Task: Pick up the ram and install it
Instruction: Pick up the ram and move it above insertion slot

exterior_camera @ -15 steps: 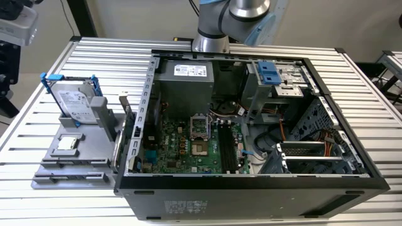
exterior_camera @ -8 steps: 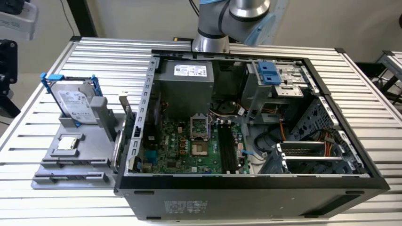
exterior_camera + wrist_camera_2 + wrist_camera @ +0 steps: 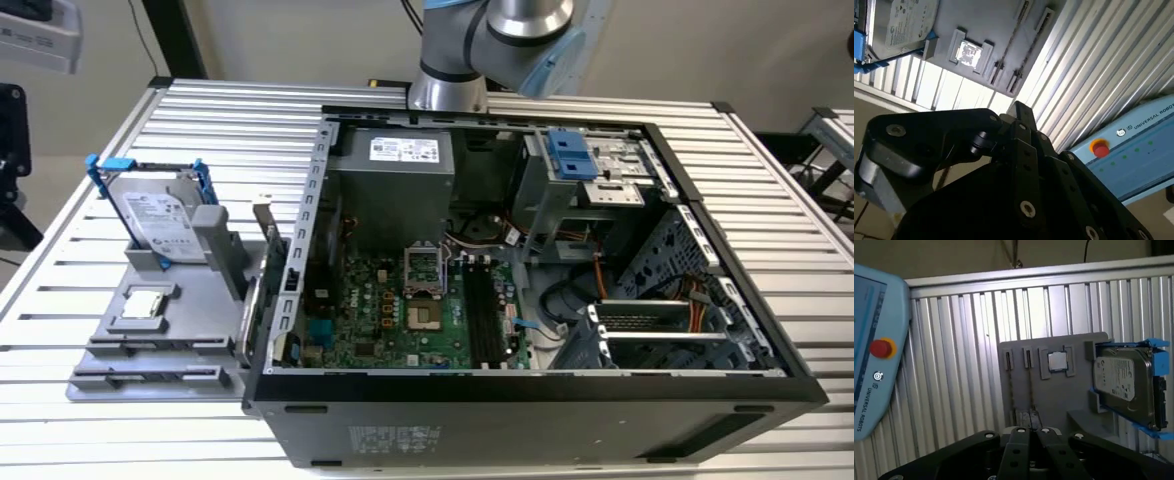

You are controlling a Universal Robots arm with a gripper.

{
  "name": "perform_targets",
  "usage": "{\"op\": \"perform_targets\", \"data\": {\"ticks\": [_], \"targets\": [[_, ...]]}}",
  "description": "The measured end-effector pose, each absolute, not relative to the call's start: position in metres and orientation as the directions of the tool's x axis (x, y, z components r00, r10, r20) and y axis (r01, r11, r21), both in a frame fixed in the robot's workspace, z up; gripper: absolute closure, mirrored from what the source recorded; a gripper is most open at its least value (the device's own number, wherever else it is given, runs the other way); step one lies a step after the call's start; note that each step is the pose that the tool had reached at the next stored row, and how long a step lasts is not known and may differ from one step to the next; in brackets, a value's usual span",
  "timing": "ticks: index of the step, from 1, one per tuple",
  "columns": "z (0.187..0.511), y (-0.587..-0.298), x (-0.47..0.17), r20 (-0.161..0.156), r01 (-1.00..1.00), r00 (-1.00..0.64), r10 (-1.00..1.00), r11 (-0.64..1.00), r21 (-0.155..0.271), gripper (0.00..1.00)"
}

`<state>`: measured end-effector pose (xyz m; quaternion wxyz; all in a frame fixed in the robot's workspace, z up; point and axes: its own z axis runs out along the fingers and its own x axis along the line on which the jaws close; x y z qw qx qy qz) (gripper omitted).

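While the arm (image 3: 494,30) is standing behind the open case (image 3: 534,405) at the top of the exterior view, your tool (image 3: 1033,431) is pointing toward the grey holder (image 3: 200,312) at that view's lower left, well apart from it. It is gripping nothing: in both wrist views its black fingers (image 3: 1019,440) are lying together, as far as I can judge.

The ram (image 3: 1030,385) is standing on edge in that holder, just beside a second thin strip (image 3: 1011,385) much like it. Standing upright is leaving its long top edge free for a pinch from above, which I take to be the reason for the narrow seat. From this side it is showing you little more than a thin, dark, stiff-looking line.

The square silver chip (image 3: 1056,361) is resting in its own pocket next to the ram. Beyond it the drive (image 3: 1126,382), shiny metal in a blue plastic frame, is leaning in a cradle.

The holder is looking like matt grey plastic, and the table (image 3: 787,220) under it is showing bright ribbed metal. Inside the case the green board (image 3: 387,310) is lying flat, its long black slots (image 3: 487,315) facing up, well apart from the ram.
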<state>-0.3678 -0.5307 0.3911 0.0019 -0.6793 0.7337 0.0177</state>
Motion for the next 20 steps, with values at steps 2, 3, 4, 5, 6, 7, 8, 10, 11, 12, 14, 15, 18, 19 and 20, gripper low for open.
{"op": "perform_targets", "data": {"ticks": [2, 3, 4, 5, 6, 7, 8, 10, 11, 12, 14, 15, 18, 19, 20], "targets": [[0.3909, -0.5308, -0.3677, -0.027, -0.999, -0.041, -0.999, 0.040, 0.023, 1.00], [0.3907, -0.5308, -0.3677, -0.027, -0.999, -0.022, -0.999, 0.022, 0.023, 1.00], [0.3906, -0.5308, -0.3677, -0.027, -1.000, -0.004, -1.000, 0.004, 0.023, 1.00], [0.3906, -0.5308, -0.3677, -0.027, -1.000, 0.013, -1.000, -0.014, 0.023, 1.00], [0.3905, -0.5308, -0.3678, -0.027, -0.999, 0.032, -0.999, -0.032, 0.023, 1.00], [0.3905, -0.5308, -0.3678, -0.027, -0.998, 0.049, -0.998, -0.050, 0.023, 1.00], [0.3904, -0.5307, -0.3678, -0.027, -0.997, 0.067, -0.997, -0.068, 0.023, 1.00], [0.3904, -0.5307, -0.3679, -0.027, -0.996, 0.087, -0.996, -0.088, 0.023, 1.00], [0.3904, -0.5307, -0.3678, -0.027, -0.996, 0.087, -0.996, -0.088, 0.023, 1.00], [0.3904, -0.5307, -0.3678, -0.027, -0.996, 0.087, -0.996, -0.088, 0.023, 1.00], [0.3904, -0.5307, -0.3678, -0.027, -0.996, 0.087, -0.996, -0.088, 0.024, 1.00], [0.3904, -0.5307, -0.3678, -0.027, -0.996, 0.087, -0.996, -0.088, 0.024, 1.00], [0.3904, -0.5307, -0.3677, -0.027, -0.996, 0.088, -0.996, -0.088, 0.024, 1.00], [0.3904, -0.5307, -0.3677, -0.027, -0.996, 0.088, -0.996, -0.088, 0.024, 1.00], [0.3904, -0.5307, -0.3677, -0.027, -0.996, 0.088, -0.996, -0.088, 0.024, 1.00]]}}
